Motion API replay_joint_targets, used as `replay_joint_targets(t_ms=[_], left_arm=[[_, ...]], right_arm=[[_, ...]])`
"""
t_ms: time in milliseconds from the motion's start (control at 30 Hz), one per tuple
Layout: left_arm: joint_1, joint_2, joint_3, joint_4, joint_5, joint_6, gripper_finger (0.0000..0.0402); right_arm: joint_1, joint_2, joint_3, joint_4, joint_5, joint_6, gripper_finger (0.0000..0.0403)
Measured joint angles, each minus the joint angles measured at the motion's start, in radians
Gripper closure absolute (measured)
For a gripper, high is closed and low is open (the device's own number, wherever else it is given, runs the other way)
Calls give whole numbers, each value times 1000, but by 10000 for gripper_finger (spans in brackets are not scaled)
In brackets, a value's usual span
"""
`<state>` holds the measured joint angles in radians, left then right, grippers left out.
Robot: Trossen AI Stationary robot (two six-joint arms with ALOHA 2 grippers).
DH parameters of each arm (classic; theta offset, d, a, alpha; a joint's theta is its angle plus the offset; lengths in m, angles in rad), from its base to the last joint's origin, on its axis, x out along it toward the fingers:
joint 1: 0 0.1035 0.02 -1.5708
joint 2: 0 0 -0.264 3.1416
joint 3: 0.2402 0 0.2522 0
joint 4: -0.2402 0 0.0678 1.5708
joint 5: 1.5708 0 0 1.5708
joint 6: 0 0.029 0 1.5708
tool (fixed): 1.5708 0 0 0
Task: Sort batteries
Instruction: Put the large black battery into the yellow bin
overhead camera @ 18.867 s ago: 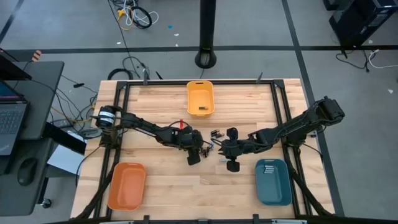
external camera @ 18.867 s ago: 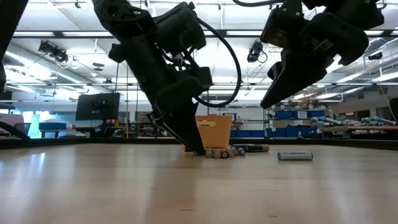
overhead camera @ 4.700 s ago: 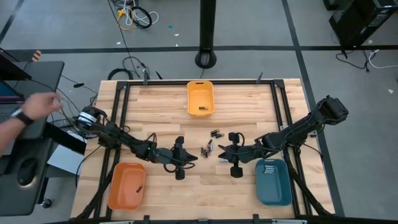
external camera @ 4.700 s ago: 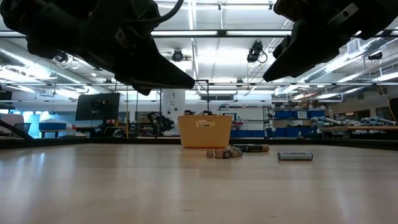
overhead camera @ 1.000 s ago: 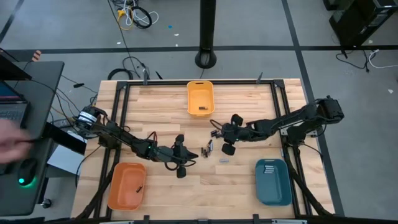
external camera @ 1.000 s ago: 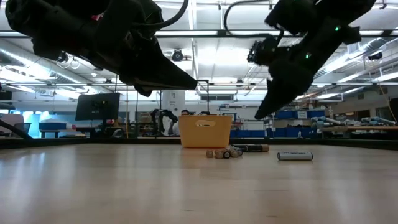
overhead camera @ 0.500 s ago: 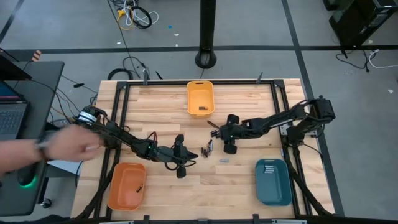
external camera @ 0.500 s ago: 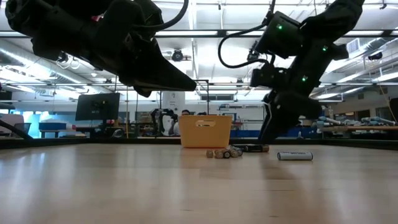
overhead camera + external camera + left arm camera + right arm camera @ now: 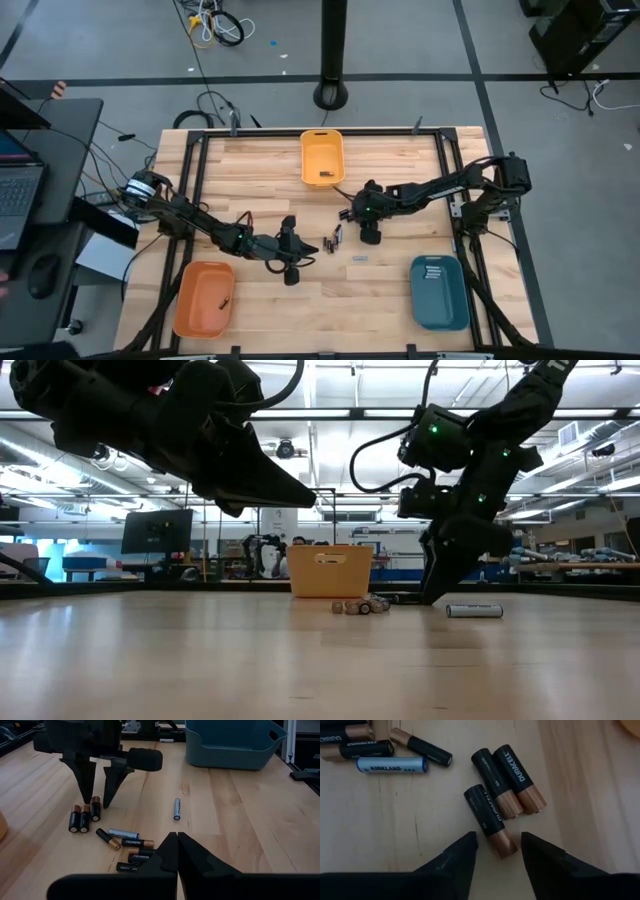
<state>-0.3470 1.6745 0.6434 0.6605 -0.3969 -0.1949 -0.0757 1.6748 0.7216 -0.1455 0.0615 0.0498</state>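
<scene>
One black-and-copper battery [image 9: 488, 820] lay on the desk [image 9: 400, 290], its copper end between the right gripper [image 9: 496, 851]'s parted jaws, unclamped.

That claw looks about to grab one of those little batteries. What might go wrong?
The right tool stands open around one black-and-copper battery. Two more black-and-copper batteries lie right beside it, so a finger could well nudge them and send them rolling. The battery is round and lies slanted between the fingers, so it might twist or slip out as they close.
</scene>
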Motion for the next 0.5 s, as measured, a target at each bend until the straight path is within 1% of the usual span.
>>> replay_joint_targets(t_ms=[100, 300, 500], left_arm=[[0, 0, 0, -1, 0, 0, 393], [0, 0, 0, -1, 0, 0, 393], [0, 0, 0, -1, 0, 0, 393]], right_arm=[[9, 0, -1, 0, -7, 16, 265], [40, -4, -2, -1, 8, 1, 344], [67, -3, -3, -1, 32, -1, 346]])
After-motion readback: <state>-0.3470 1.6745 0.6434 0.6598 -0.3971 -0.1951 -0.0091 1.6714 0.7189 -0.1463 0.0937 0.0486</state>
